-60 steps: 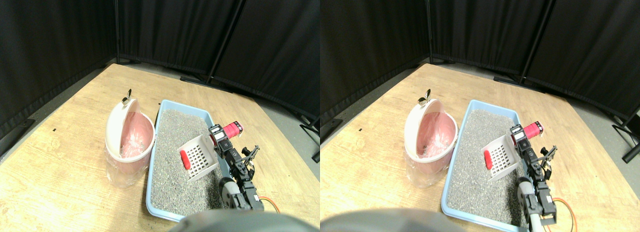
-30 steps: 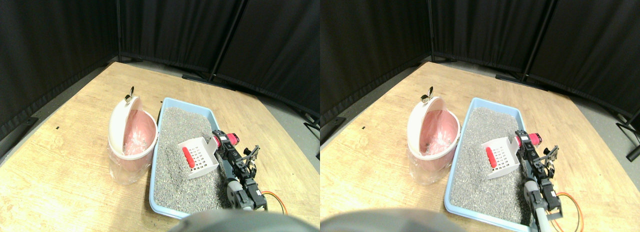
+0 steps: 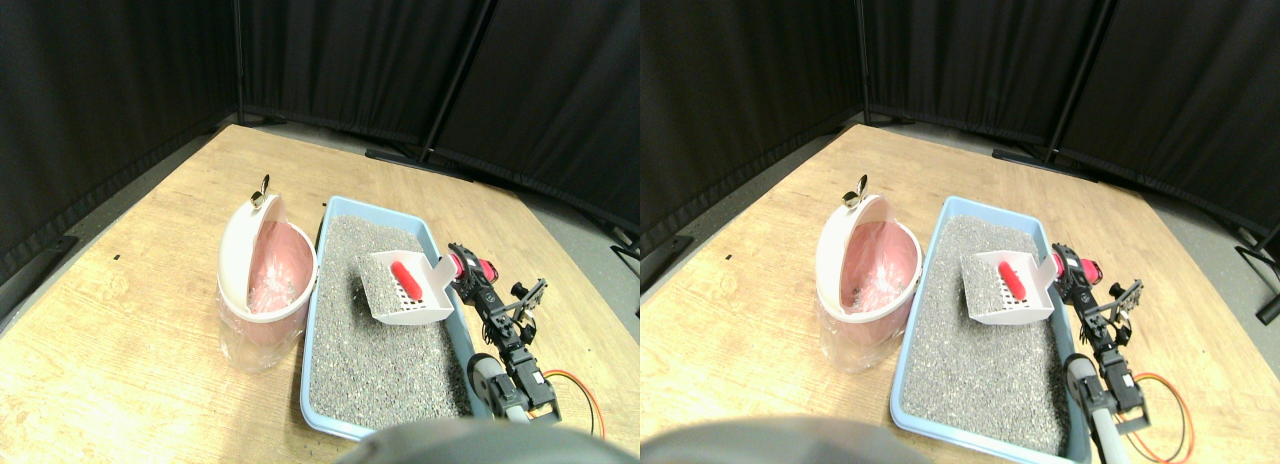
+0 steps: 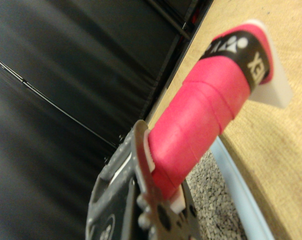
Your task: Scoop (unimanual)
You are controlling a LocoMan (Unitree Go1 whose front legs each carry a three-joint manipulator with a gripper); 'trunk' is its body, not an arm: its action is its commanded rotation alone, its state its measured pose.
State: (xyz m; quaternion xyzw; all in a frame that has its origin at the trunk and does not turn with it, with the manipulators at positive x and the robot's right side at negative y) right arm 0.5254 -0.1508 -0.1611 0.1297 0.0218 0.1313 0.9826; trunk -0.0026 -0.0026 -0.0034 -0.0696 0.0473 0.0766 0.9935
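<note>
Stereo pair: scoop (image 3: 408, 289) carries red piece (image 3: 405, 275) (grip unclear).

A white slotted scoop (image 3: 405, 289) with a pink-wrapped handle (image 4: 200, 117) (black band near its end) carries a red cylinder (image 3: 406, 275) over grey litter (image 3: 375, 354) in a pale blue tray (image 3: 310, 384).

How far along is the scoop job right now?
Done: the red piece lies in the white slotted scoop. In hand: the right gripper holds the scoop's red-wrapped handle, with the scoop over the grey litter in the blue tray. Left: carrying it to the open pink bin and tipping it in.
</note>
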